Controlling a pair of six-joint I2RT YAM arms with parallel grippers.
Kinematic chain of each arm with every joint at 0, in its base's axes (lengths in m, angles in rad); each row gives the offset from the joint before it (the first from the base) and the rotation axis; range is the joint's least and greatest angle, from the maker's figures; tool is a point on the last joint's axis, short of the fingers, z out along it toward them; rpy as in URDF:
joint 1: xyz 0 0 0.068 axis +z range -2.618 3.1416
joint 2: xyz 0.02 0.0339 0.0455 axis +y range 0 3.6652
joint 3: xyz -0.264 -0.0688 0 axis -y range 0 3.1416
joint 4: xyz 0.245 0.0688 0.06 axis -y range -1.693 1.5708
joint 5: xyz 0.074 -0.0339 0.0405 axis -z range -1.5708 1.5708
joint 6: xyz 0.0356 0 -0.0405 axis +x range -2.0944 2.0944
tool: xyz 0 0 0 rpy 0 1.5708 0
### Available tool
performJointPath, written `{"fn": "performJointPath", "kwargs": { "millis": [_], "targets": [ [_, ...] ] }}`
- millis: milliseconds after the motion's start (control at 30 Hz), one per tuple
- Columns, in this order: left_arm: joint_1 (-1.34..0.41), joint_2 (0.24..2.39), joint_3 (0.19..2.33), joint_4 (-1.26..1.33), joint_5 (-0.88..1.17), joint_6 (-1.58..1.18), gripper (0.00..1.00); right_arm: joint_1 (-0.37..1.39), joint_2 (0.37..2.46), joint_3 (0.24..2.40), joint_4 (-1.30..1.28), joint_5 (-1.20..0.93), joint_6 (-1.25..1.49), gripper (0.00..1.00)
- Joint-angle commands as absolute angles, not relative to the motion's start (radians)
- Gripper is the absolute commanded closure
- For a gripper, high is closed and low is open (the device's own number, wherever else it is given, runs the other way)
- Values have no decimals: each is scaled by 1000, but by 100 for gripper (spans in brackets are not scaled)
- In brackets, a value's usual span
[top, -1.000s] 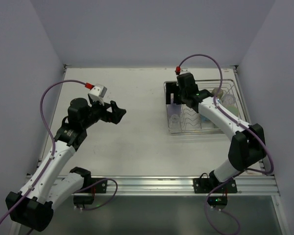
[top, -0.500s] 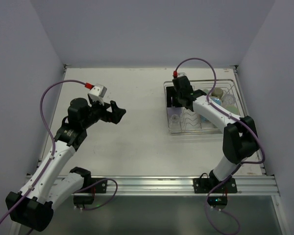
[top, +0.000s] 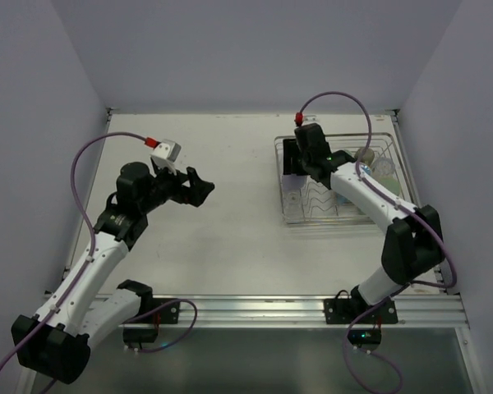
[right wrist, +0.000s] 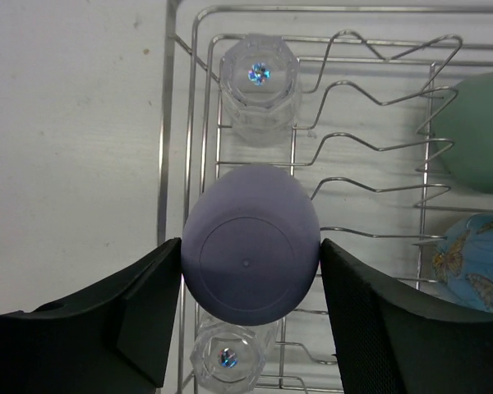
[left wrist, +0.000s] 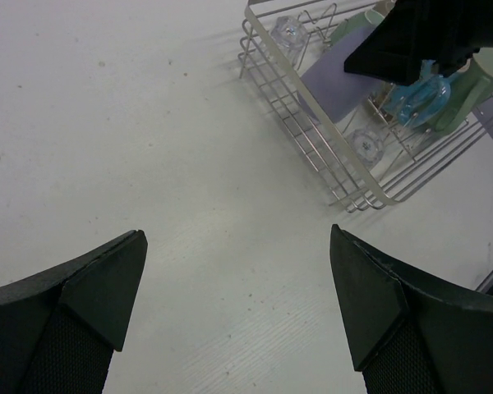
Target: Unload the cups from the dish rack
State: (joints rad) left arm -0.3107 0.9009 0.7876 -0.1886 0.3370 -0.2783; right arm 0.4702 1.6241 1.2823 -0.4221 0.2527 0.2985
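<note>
Cups [top: 292,199] stand crowded in the dish rack [top: 329,220] at the far right of the table [top: 230,246]. The right gripper [right wrist: 251,242] has a finger pressed to each side of the upturned lavender cup [right wrist: 251,263] and appears clamped on it; its rim is hidden, so whether it is off the wire I cannot tell. That cup is in the rack's left row, hemmed between one clear glass [right wrist: 259,86] and a second clear glass [right wrist: 226,357]. Right of it, past the zigzag dividers [right wrist: 370,148], lie a pale green cup [right wrist: 476,131] and a blue cup [right wrist: 476,263]. The left gripper [left wrist: 234,234] hangs spread wide, holding nothing, over bare table well left of the rack.
</note>
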Motion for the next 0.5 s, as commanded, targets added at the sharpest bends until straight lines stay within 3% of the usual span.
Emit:
{"fn": "performJointPath", "kwargs": {
  "millis": [0, 267, 467],
  "targets": [
    [-316, 940, 814, -127, 408, -345, 0, 471, 1430, 1286, -341, 284, 307, 69],
    [-318, 979, 819, 124, 607, -560, 9, 469, 1171, 1192, -249, 177, 354, 73],
    [-318, 1032, 778, 387, 710, -779, 12, 469, 1003, 998, 36, -138, 544, 73]
  ]
}}
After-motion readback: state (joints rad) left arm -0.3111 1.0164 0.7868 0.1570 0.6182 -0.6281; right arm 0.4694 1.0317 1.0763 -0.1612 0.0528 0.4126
